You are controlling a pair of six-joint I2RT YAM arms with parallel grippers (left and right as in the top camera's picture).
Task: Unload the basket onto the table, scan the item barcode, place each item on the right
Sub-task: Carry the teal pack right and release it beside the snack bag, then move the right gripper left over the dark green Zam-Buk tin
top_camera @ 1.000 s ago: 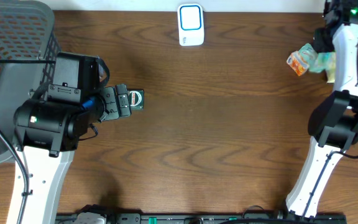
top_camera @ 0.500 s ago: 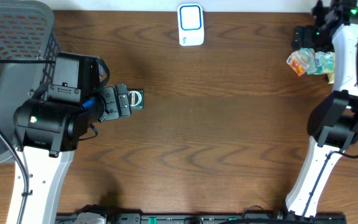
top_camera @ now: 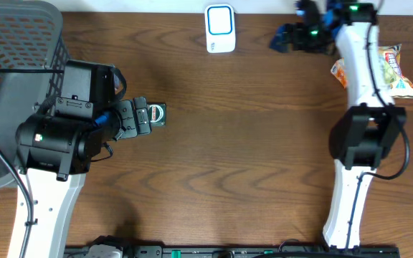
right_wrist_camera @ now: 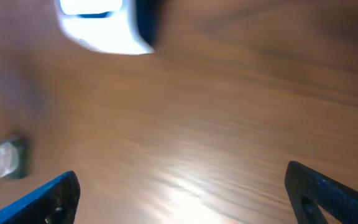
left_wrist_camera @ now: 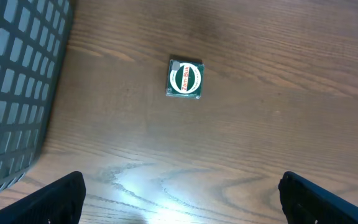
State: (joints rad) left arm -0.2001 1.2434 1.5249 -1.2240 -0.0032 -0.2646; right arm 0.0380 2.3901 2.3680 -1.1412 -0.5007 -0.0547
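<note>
A small green square box (top_camera: 158,115) with a round label lies flat on the wooden table, well below my raised left gripper (top_camera: 143,116). In the left wrist view the box (left_wrist_camera: 184,79) lies well ahead of the open left gripper (left_wrist_camera: 182,208), which holds nothing. The white and blue scanner (top_camera: 220,29) stands at the table's far edge. My right gripper (top_camera: 290,29) hovers open and empty to the scanner's right. Its blurred wrist view shows the scanner (right_wrist_camera: 101,25) and the box (right_wrist_camera: 8,158) beyond the right gripper (right_wrist_camera: 191,199).
A dark mesh basket (top_camera: 13,43) fills the far left corner, and its wall (left_wrist_camera: 11,81) shows beside the left gripper. Snack packets (top_camera: 391,68) lie at the far right, partly behind the right arm (top_camera: 361,64).
My right gripper opened, left the snack packets and swung left along the far edge towards the scanner. The packets now lie spread at the right. The left arm and the green box have not moved.
</note>
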